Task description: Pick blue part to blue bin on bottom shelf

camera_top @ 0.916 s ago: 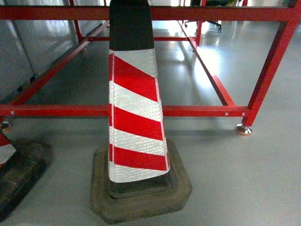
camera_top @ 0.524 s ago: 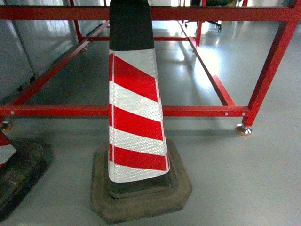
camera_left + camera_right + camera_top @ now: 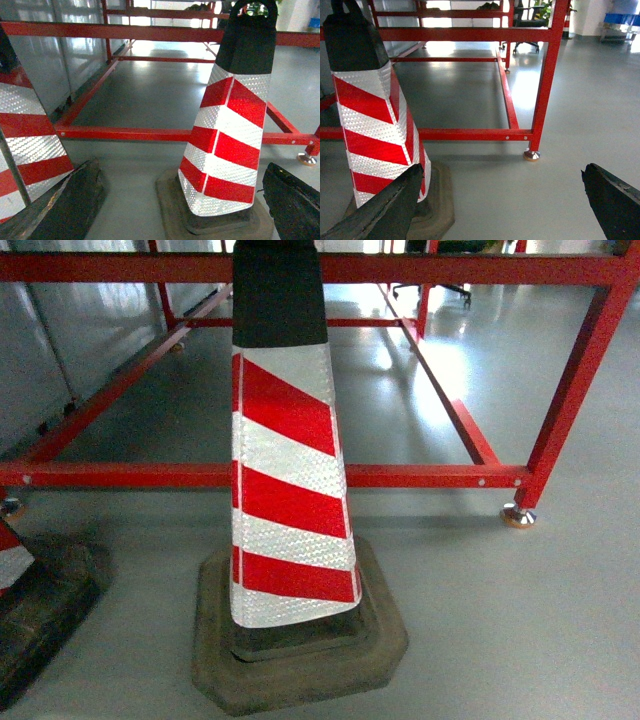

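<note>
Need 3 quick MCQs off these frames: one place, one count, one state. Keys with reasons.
1. Head view: where does the striped traffic cone stand?
A. Inside the red frame
B. On the floor in front of the frame's lower front rail
C. On top of the frame

2. Left wrist view: how many striped cones show?
A. One
B. Four
C. Two

3. Right wrist view: how does the right gripper stand?
A. Open, nothing between the fingers
B. Shut on a blue part
C. Shut on the cone

Key:
1 B: its base sits on the floor nearer the camera than the rail.
2 C: a second cone is cut off at the left edge.
3 A: both fingers sit at opposite corners with only bare floor between them.
</note>
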Motion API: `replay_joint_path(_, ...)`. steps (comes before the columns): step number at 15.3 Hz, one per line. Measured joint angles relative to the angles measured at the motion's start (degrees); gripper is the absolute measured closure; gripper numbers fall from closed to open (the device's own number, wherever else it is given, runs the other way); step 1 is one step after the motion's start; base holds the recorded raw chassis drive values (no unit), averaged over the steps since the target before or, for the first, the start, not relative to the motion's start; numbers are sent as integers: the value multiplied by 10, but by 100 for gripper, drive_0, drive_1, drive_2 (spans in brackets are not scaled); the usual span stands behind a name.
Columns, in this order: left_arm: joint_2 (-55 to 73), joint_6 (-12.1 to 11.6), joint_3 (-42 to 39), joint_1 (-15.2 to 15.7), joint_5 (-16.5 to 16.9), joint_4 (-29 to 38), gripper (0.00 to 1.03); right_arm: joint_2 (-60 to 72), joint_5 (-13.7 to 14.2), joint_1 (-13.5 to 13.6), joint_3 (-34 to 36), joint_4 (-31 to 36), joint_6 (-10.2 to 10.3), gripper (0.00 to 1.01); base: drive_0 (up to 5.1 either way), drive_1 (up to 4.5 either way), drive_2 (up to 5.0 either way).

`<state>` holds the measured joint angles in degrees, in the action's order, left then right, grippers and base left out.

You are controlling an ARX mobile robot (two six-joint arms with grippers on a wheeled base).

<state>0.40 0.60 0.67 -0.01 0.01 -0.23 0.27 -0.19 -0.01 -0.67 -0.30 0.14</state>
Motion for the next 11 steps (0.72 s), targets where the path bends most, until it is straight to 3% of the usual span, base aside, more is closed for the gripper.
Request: replay_joint_path(11, 0, 0, 0, 0, 0, 0, 5, 0, 0, 0, 0, 0, 0, 3, 0, 0, 0)
